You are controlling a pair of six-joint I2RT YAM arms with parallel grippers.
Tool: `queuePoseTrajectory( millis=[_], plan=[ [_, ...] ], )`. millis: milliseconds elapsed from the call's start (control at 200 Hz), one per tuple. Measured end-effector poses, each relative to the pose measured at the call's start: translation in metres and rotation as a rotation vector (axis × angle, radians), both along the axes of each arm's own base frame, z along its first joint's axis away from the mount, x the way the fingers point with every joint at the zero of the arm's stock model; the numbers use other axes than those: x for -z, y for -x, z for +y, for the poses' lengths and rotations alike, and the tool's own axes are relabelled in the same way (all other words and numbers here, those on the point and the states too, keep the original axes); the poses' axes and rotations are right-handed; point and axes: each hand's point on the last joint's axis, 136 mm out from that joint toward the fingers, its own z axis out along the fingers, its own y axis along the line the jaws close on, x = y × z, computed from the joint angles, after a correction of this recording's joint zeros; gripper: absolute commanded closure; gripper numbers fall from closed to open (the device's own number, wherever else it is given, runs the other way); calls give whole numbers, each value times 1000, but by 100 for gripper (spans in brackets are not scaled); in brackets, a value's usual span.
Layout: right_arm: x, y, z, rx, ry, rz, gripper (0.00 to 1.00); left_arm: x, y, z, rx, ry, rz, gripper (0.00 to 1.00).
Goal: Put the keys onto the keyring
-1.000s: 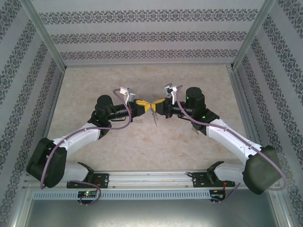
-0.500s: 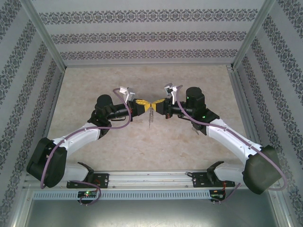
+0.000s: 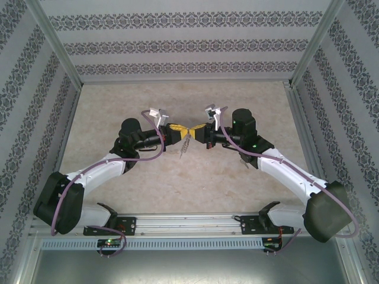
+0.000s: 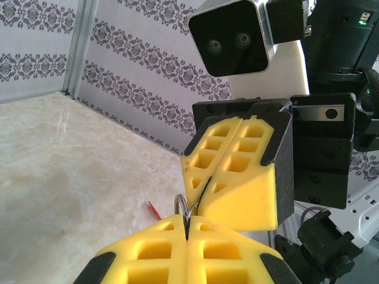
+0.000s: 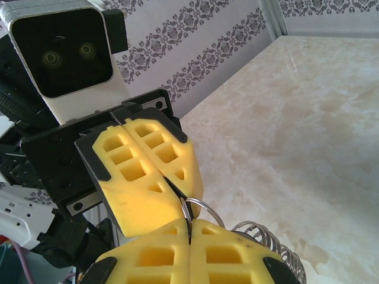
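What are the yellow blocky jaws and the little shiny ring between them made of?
The yellow jaws look like matte moulded plastic or rubber: dull, with square pockets. The small silver wire ring looks like polished metal: thin, with bright glints.

My left gripper [image 4: 186,228] and right gripper [image 5: 190,228] are matt yellow plastic, moulded with pockets, on black plastic backing. The keyring [image 5: 267,236] is bright, polished metal wire. The counter [image 5: 308,118] looks like glossy, smooth beige marble.
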Motion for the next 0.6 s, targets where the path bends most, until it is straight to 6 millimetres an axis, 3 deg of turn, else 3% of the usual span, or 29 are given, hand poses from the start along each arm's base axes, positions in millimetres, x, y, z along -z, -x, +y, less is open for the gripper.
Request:
queuePoseTrajectory(
  millis=[40,125,245,455,600],
  plan=[
    [0,0,0,2,1,0,100,0,0,0,-2,1,0,98],
    [-1,-1,-1,9,0,-5,100,-1,-1,0,-6,2,1,77],
    [-6,4,1,18,-2,-23,100,-4,-4,0,-25,14,9,63],
    [-9,5,-8,63,-5,-45,100,-25,-12,11,-131,60,-14,49],
    [-3,0,-15,89,3,-38,100,-47,-13,22,-204,102,-50,45]
  ],
)
